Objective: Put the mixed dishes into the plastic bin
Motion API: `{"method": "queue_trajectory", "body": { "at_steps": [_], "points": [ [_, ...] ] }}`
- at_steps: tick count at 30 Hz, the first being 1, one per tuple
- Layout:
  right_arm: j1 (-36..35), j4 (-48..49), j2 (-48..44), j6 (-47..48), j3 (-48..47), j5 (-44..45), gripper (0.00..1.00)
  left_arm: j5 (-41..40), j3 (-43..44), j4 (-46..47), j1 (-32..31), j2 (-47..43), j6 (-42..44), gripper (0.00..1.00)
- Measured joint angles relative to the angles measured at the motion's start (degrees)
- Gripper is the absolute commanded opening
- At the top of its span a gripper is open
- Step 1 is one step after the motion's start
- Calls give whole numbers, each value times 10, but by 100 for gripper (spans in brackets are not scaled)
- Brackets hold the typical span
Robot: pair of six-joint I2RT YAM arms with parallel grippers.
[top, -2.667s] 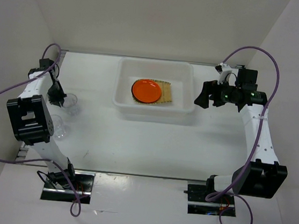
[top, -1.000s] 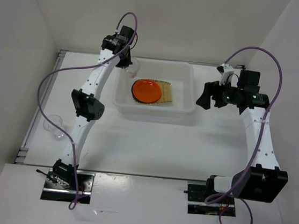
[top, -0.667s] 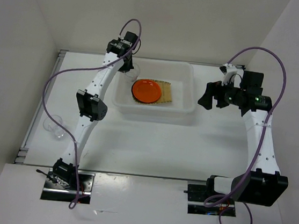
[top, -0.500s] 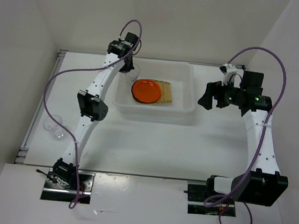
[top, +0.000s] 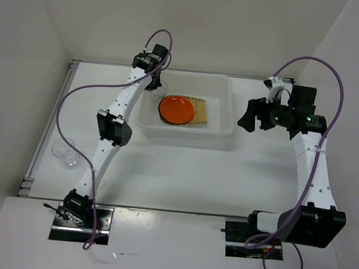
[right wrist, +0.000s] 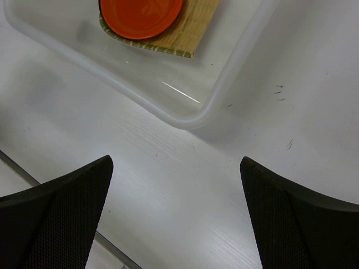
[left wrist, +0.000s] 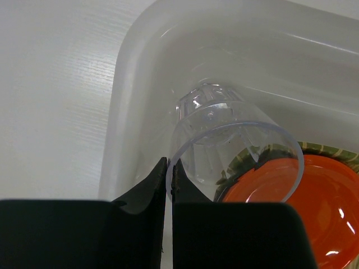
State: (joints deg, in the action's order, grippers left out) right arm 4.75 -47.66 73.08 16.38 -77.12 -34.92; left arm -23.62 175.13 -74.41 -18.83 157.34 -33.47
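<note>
Worktop [top: 181, 174] borders the plastic bin [left wrist: 126, 78] corner where my left hand [left wrist: 168, 171] pinches the clear cup [left wrist: 230, 134] by its wall; dropped here, it may clip the orange plate [left wrist: 297, 224] and topple.

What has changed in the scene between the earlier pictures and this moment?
The left tool took hold of one clear cup on the left side of the table and carried it away and rightward. It now holds the cup at the far left corner of the plastic bin. The second cup, the right tool, the orange plate and the tray stayed nearly as they were.
</note>
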Motion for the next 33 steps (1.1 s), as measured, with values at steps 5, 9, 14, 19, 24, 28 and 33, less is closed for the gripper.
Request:
{"method": "queue_trajectory", "body": {
  "at_steps": [5,9,14,19,24,28,33],
  "points": [
    [0,0,0,0,0,0,99,5,7,0,0,8,0,26],
    [0,0,0,0,0,0,99,8,13,0,-1,12,0,43],
    [0,-2,0,0,0,0,99,9,25,4,0,12,-4,71],
    [0,-4,0,0,0,0,99,8,26,3,0,-12,-11,84],
    [2,-5,0,0,3,-3,99,14,16,16,24,-138,2,84],
    [5,-4,0,0,22,-11,99,-4,-76,27,45,-314,2,84],
    [5,-2,0,-2,35,-28,99,-64,-461,104,25,-575,-11,78]
  ]
}}
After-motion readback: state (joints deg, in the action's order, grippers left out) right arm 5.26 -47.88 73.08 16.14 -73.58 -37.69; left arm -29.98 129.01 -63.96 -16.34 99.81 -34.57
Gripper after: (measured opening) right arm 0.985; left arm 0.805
